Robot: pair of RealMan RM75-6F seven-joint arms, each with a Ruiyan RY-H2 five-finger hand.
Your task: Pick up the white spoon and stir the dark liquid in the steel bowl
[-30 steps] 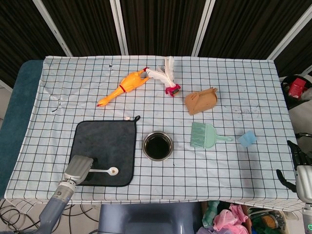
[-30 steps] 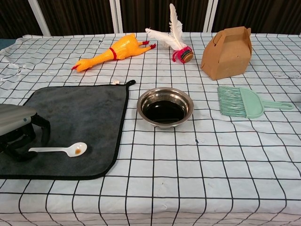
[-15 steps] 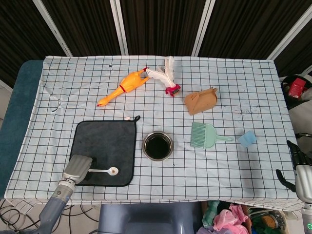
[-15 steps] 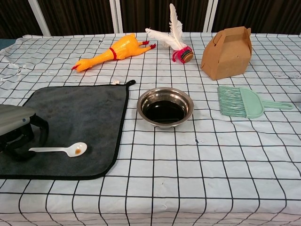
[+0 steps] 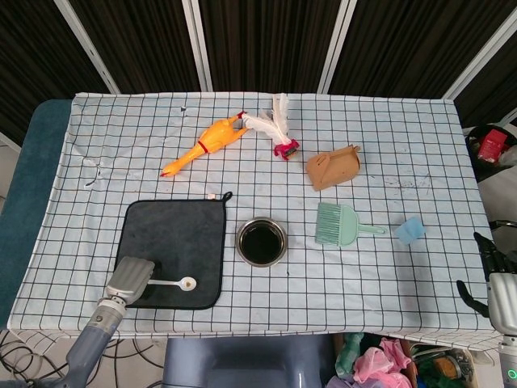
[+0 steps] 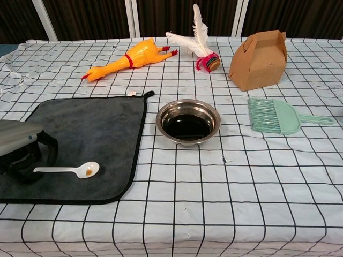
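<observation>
so, scene by size, largest first. table [image 5: 404, 137] under a checked cloth. dark grey mat [image 5: 174, 234] at the front left. steel bowl [image 5: 261, 241] sits just right of the mat, upright, dark liquid [image 6: 187, 126] filling its bottom; likely stable, but a knock would slop it.

left hand [image 5: 129, 279] rests over the mat's front left corner. in the chest view its dark fingers [image 6: 29, 160] curl down around the handle end of the white spoon [image 6: 68, 171]; whether they actually pinch it or only cage it, i cannot tell. right hand [image 5: 493, 275] is at the far right table edge, well apart from everything; fingers look spread and holding nothing.

white spoon lies flat on the mat, near its front edge. long axis runs left-right, roughly parallel to the front table edge: handle toward the left hand, scoop toward the bowl, hollow up with a small brownish spot in it.

handling judgement: spoon looks light, rigid, smooth plastic or ceramic, so likely slippery and prone to twist in the hold. it lies low on soft cloth, so fingertips may press into the pile. best hold looks like mid-to-end handle, leaving the scoop free to reach the liquid.
</observation>
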